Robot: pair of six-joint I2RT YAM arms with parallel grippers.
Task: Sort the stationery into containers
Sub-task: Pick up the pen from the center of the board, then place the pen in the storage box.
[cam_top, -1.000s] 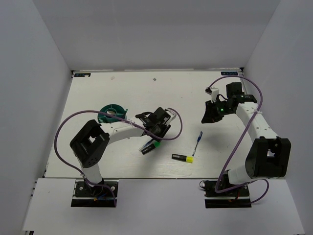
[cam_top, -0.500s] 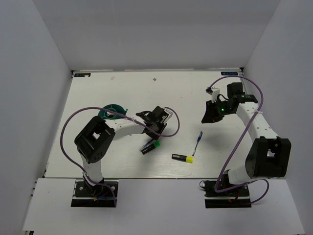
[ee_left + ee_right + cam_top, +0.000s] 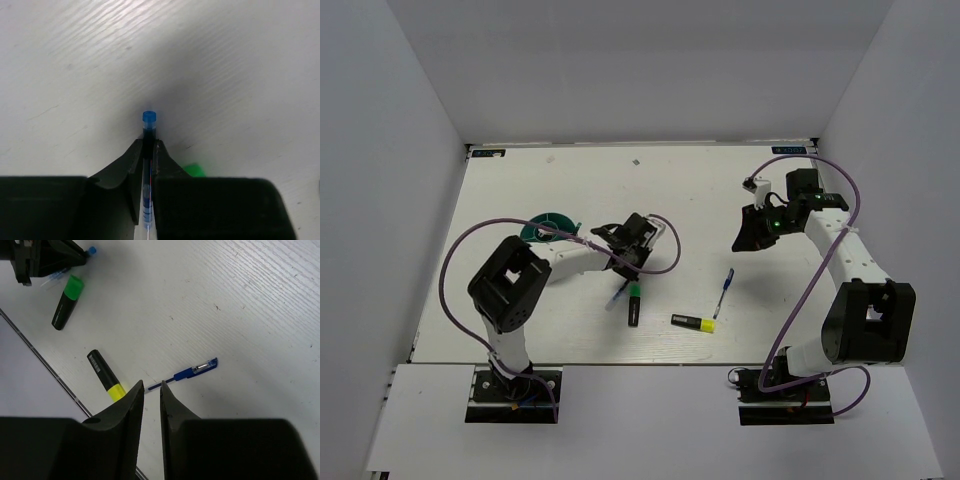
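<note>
Pinching a clear blue-capped pen [image 3: 149,117] lengthwise, the left jaws clamp its barrel, the cap pointing out past their tips, low over the tabletop [image 3: 225,60]. Just beside it lies the green-black highlighter [image 3: 633,305], green end toward the far edge. The right jaws stand narrowly parted, holding nothing, above the slim blue pen [image 3: 187,372] and the yellow-black highlighter [image 3: 106,376]. The teal organiser [image 3: 548,228] stands to the left.
</note>
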